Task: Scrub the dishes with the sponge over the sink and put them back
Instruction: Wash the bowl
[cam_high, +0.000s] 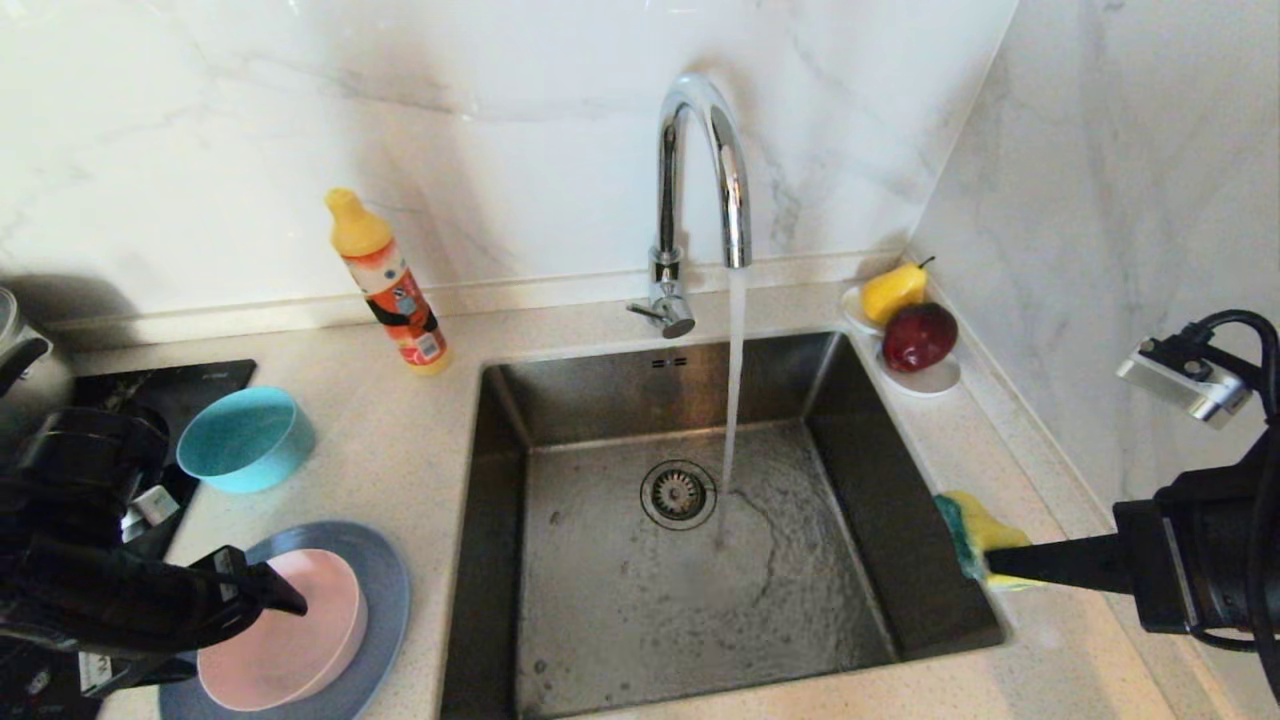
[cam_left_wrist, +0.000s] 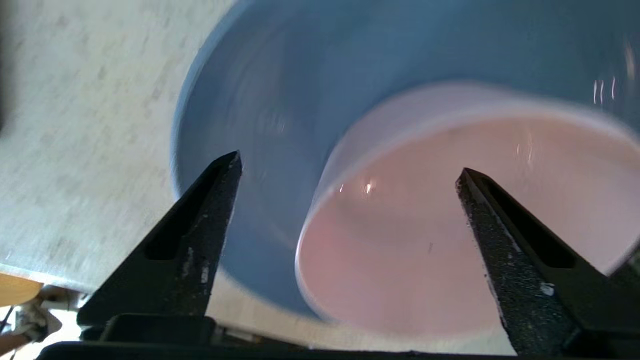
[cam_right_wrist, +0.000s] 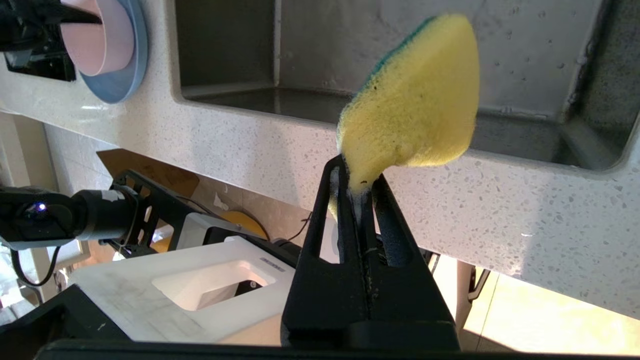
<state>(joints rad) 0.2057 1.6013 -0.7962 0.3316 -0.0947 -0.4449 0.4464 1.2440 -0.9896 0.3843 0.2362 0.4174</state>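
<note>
The pale pink bowl (cam_high: 300, 650) sits on the grey-blue plate (cam_high: 385, 580) on the counter left of the sink (cam_high: 600, 600). My left gripper (cam_high: 290, 600) hovers over the bowl's near-left rim. Its jaws stand wide open in the left wrist view (cam_left_wrist: 348, 164), holding nothing, with the bowl (cam_left_wrist: 450, 240) and plate (cam_left_wrist: 260, 125) below. The teal bowl (cam_high: 245, 440) stands behind them. At the sink's right edge my right gripper (cam_high: 990, 565) is shut on the yellow and green sponge (cam_high: 975, 535). The right wrist view shows the sponge (cam_right_wrist: 415, 110) pinched at its narrow end by that gripper (cam_right_wrist: 357, 182).
Water runs from the chrome tap (cam_high: 700, 170) into the basin beside the drain (cam_high: 678, 493). An orange bottle (cam_high: 385, 285) stands behind the sink's left corner. A white saucer (cam_high: 930, 378) with pear and apple sits at the back right. A black hob (cam_high: 190, 390) lies far left.
</note>
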